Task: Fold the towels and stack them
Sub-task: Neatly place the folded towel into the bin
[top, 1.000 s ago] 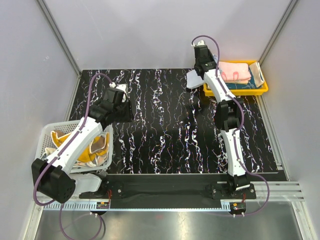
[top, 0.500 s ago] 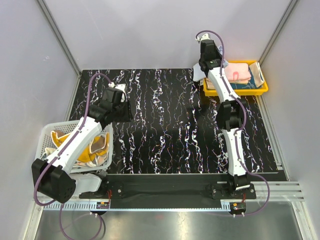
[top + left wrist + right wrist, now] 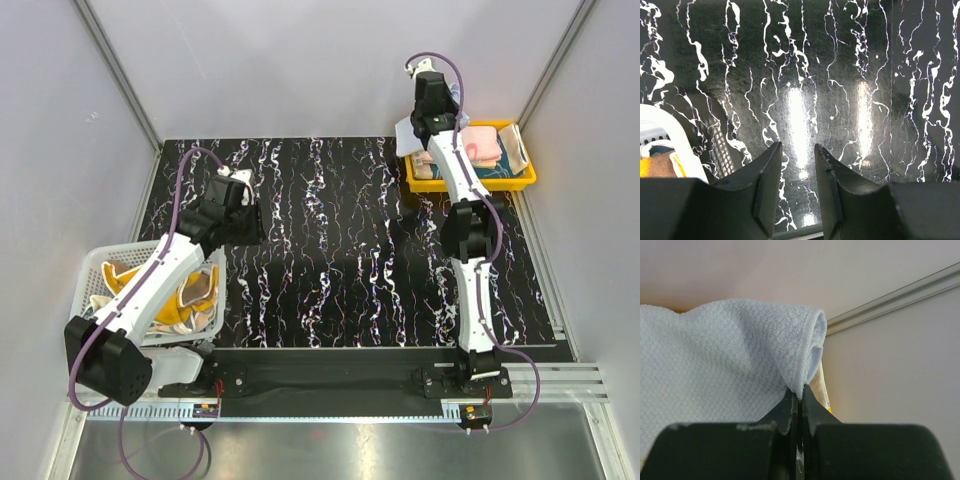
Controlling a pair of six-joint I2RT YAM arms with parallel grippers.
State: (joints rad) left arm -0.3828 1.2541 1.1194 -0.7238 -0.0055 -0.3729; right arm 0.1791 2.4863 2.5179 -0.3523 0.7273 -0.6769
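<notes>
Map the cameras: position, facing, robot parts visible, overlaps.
Top external: fixed above and behind the bases, looking down on the black white-veined table; left arm, right arm, white mesh basket, yellow plastic tray.
Left wrist: on the left arm, looks down past the open left gripper at the table; basket corner lower left.
Right wrist: on the right arm, faces the pale wall; right gripper shut on a white waffle-weave towel.
Shared: towel in top and right wrist; table, basket in top and left wrist.
</notes>
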